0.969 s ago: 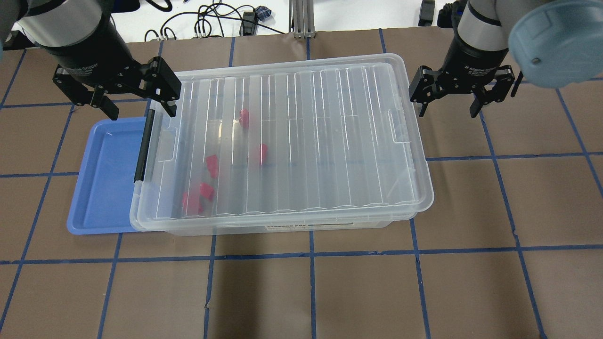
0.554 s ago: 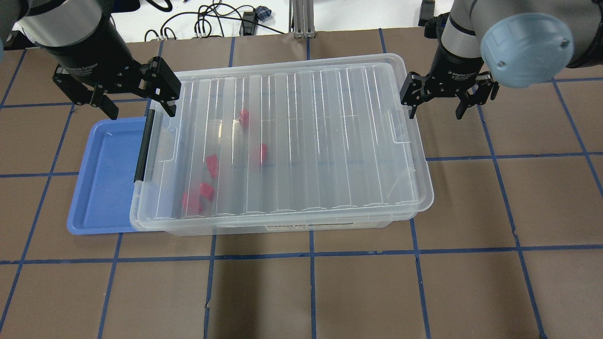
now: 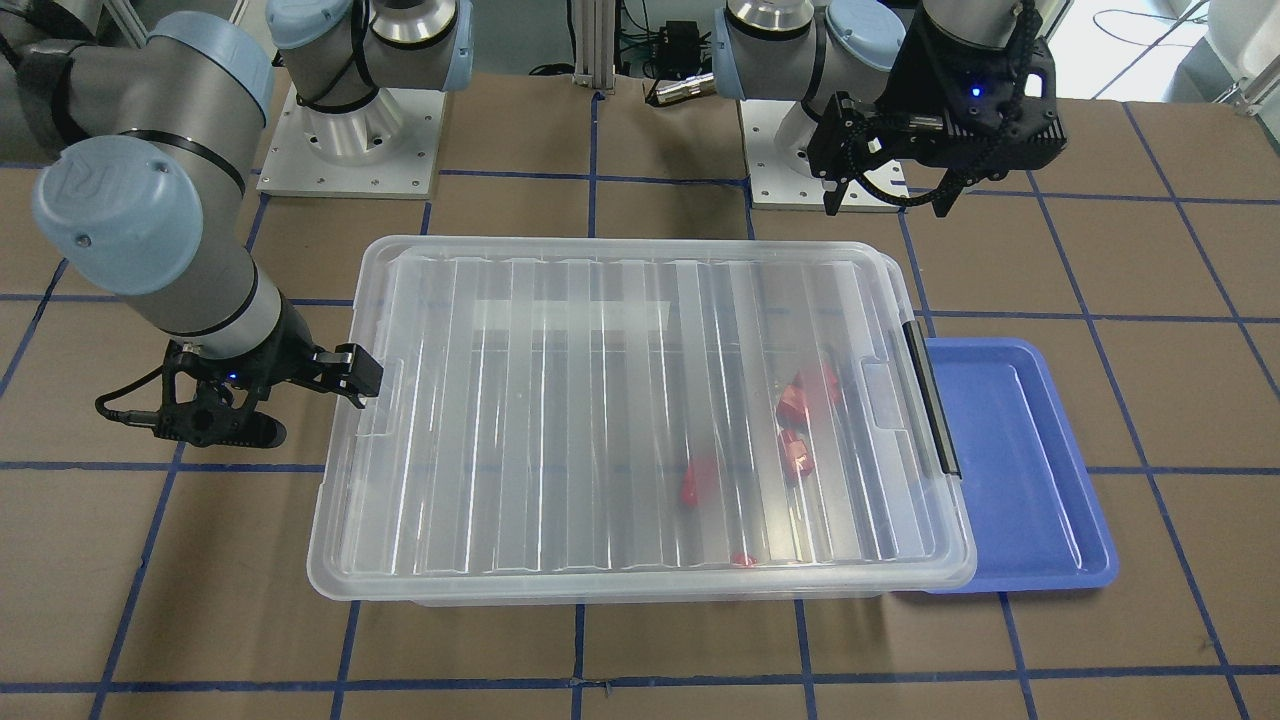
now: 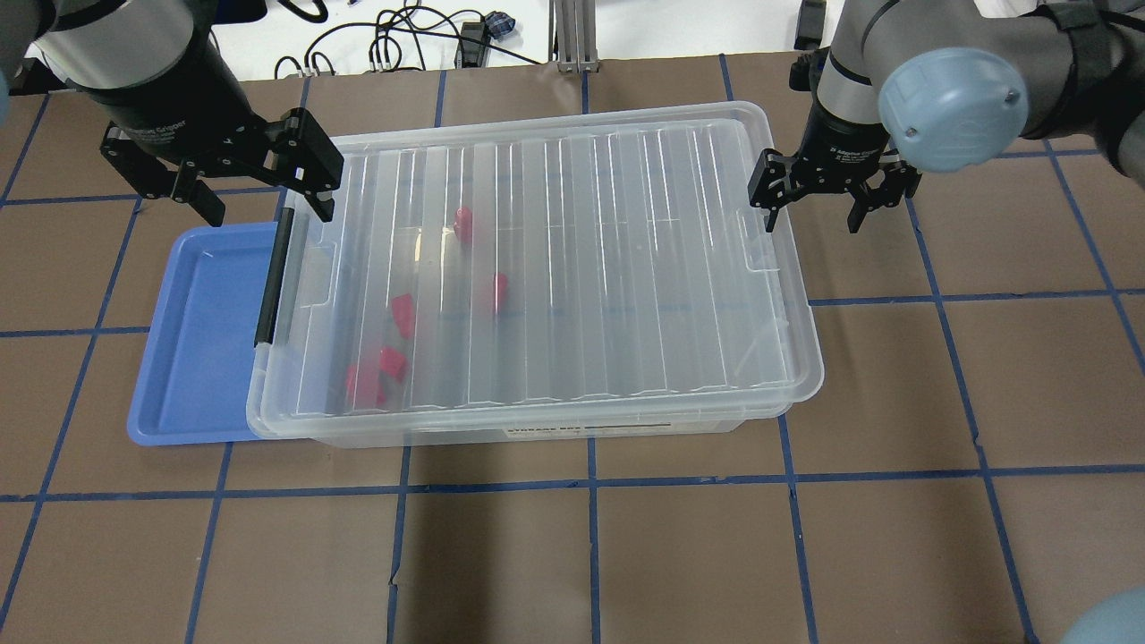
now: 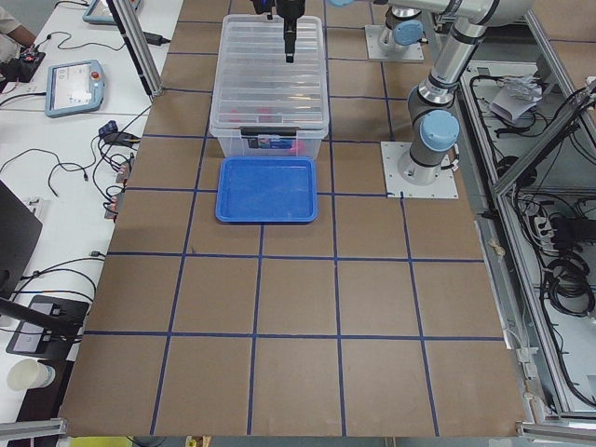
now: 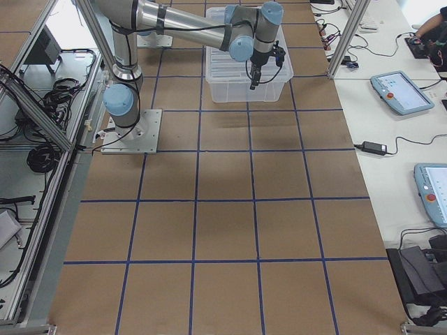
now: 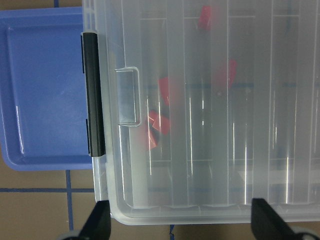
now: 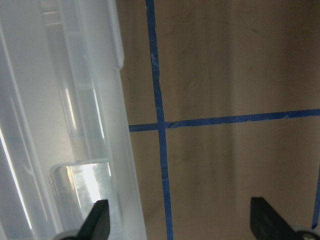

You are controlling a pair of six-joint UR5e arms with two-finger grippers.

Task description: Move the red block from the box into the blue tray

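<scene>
The box (image 4: 572,268) is a clear bin with its ribbed lid on and a black latch (image 4: 272,277) at its left end. Several red blocks (image 4: 392,362) lie inside and show through the lid, also in the left wrist view (image 7: 160,122). The blue tray (image 4: 201,340) lies against the box's left end, partly under its rim. My left gripper (image 4: 268,213) is open and empty, above the latch end and the tray's far edge. My right gripper (image 4: 811,222) is open and empty, one finger over the box's right rim (image 8: 100,125).
Brown table paper with a blue tape grid (image 4: 590,483) surrounds the box. Cables and a metal post (image 4: 572,36) lie beyond the far table edge. The arm bases (image 3: 350,130) stand behind the box in the front-facing view.
My right gripper has moved left, towards the box's right end. The left gripper, box, tray and blocks have not moved.
</scene>
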